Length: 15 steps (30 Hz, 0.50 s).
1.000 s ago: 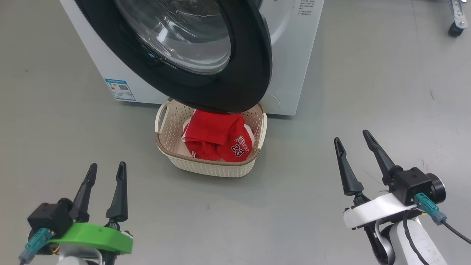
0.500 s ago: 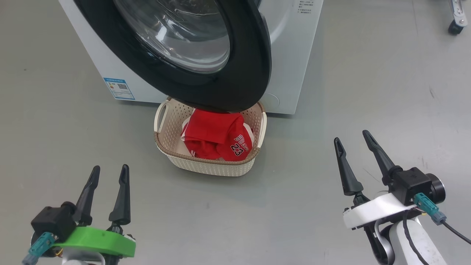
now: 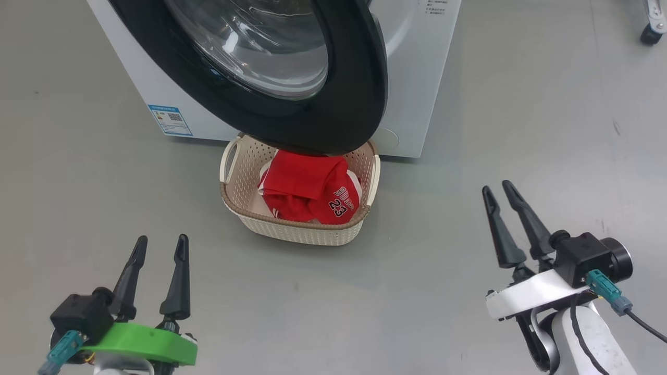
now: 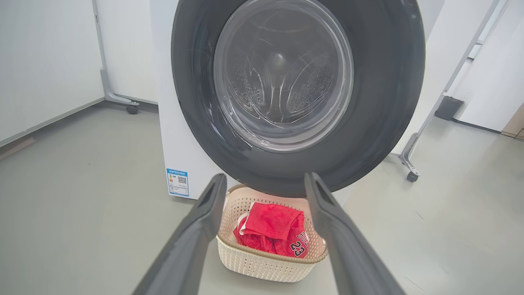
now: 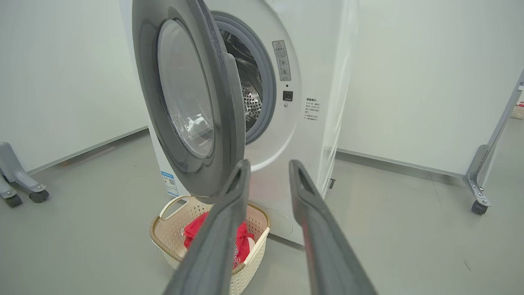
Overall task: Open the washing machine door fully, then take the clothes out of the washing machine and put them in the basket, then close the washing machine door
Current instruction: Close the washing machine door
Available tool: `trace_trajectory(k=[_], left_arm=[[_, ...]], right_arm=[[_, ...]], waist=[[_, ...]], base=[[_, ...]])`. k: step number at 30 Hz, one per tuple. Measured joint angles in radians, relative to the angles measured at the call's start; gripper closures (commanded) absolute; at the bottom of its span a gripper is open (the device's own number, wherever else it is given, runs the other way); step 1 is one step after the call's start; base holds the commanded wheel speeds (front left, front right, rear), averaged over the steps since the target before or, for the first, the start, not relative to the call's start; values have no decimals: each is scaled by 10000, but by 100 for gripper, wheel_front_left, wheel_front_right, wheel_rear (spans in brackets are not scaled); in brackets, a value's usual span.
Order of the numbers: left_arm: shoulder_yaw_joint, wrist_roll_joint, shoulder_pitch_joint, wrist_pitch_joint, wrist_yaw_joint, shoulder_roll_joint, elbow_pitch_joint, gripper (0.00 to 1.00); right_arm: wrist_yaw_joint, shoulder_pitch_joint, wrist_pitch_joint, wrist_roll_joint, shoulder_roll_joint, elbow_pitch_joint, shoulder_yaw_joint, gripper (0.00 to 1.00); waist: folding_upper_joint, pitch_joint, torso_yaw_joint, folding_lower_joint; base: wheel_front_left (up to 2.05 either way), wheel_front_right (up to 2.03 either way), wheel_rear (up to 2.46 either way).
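Observation:
The washing machine door [image 3: 359,78] hangs part-way open above the basket [image 3: 292,234]. In the right wrist view the door [image 5: 223,102] stands swung out from the white washing machine [image 5: 303,135], with the steel drum [image 5: 251,102] visible behind it. The cream basket [image 4: 262,266] sits on the floor against the machine's front and holds the red clothes [image 3: 307,182], number 23 showing. My left gripper [image 3: 161,240] is open at the lower left, well short of the basket. My right gripper [image 3: 496,187] is at the lower right, its fingers parted narrowly with nothing between them.
Grey floor lies all around the basket. A blue label [image 3: 171,120] sits low on the machine's front. Wheeled frame legs stand off to the sides: a caster [image 3: 649,31] at the far right, another caster [image 5: 477,205], and a grey foot [image 5: 16,192] at the left.
My right gripper's fingers have drawn closer together. The left gripper has shifted slightly to the right in the head view. Basket, clothes and door have not moved.

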Motion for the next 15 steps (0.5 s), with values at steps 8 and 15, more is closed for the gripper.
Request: trace_trajectory(k=[8,15], left_arm=[[-81,88,-25,0,-130,-209,4,0],[-209,155,-161,0,-146,-476,-10,0]], right_arm=[[13,-360,2,-113,-176,-44,345,100],[98,-1058,2,-424,-671,88,1041,100]], waist=[[0,332,199,0],[0,707,587,0]], base=[[0,0,0],[0,0,0]])
